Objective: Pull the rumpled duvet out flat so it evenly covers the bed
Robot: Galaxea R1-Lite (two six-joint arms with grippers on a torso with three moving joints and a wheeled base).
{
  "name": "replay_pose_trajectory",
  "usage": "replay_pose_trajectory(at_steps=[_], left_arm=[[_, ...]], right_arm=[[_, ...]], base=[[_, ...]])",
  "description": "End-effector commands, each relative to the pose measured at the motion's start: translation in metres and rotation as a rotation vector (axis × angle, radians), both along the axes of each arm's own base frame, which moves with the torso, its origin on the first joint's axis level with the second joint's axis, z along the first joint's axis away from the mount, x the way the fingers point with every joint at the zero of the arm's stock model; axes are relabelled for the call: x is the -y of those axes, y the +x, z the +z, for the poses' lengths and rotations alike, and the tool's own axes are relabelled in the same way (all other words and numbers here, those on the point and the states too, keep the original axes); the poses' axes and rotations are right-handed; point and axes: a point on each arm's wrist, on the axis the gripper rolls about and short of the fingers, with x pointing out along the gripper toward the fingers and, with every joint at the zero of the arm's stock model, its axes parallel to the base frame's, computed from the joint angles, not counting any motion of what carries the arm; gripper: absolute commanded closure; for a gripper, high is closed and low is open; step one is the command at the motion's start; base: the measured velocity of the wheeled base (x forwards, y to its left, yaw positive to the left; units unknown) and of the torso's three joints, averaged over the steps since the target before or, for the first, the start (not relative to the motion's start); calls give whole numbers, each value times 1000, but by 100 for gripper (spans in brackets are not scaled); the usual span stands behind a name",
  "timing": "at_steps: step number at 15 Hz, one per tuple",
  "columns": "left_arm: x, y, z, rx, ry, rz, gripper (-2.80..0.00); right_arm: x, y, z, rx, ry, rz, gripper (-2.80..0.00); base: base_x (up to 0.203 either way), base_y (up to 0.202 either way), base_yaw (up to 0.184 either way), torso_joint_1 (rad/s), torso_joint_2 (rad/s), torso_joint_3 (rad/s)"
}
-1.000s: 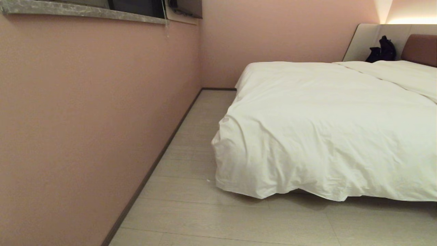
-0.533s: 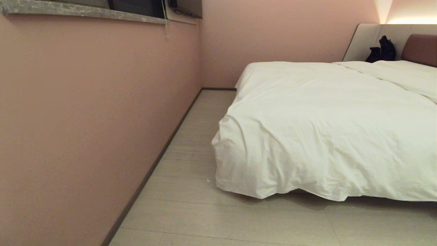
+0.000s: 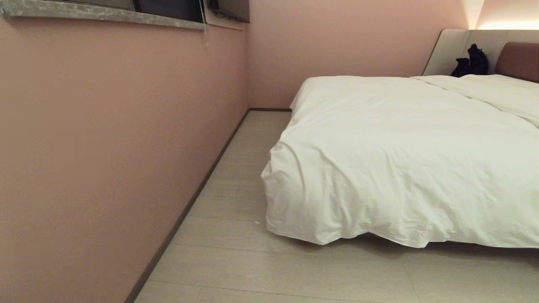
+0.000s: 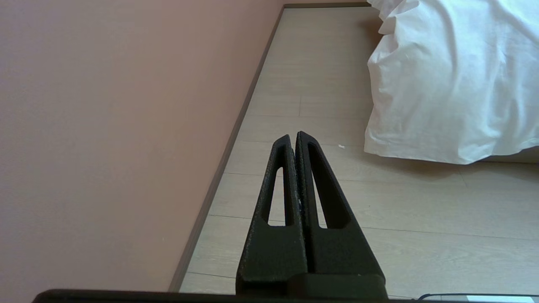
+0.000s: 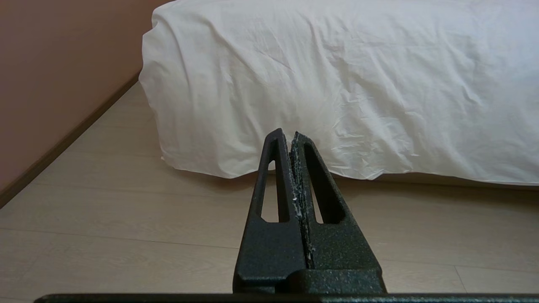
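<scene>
A white duvet (image 3: pixel 404 155) lies spread over a low bed (image 3: pixel 517 59) on the right side of a pink-walled room, reaching from the near foot end toward the far headboard. It drapes over the near left corner and hangs close to the pale wooden floor (image 3: pixel 236 252), its lower hem a little wavy. Soft creases remain near that corner, but the top looks mostly flat, so the spreading appears largely done; only small smoothing seems left, and the right side of the bed is out of view. The left gripper (image 4: pixel 293 135) points at bare floor beside the wall (image 3: pixel 105 147), jaws pressed together, empty. The right gripper (image 5: pixel 287 133) faces the duvet's hanging edge without touching it, jaws likewise closed and empty.
</scene>
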Motion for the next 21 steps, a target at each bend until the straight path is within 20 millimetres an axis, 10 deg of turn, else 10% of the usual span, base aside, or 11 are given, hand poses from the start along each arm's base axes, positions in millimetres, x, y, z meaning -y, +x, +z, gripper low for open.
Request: replay_pose_trajectory(at_steps=[1, 21], left_arm=[[0, 0, 0, 0, 1, 0, 0], [0, 0, 0, 0, 1, 0, 0]], right_arm=[[0, 0, 0, 1, 0, 0, 0], [0, 0, 0, 1, 2, -1, 0]], base=[[0, 0, 0, 0, 0, 0], [0, 0, 0, 0, 0, 0]])
